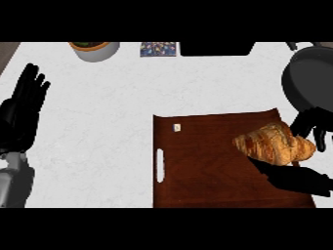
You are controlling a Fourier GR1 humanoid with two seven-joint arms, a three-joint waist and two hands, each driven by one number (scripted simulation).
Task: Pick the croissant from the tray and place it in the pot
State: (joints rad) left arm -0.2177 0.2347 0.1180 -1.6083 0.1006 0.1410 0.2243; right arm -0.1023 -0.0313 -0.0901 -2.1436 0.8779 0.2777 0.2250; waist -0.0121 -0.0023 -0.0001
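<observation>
At the far left edge the left hand rests with fingers straight and apart, upright. Bare white counter lies open between it and the brown tray (slot handle on its left rim). The croissant sits by the tray's right edge, the right hand curled round it. The dark pot stands just beyond, far right.
</observation>
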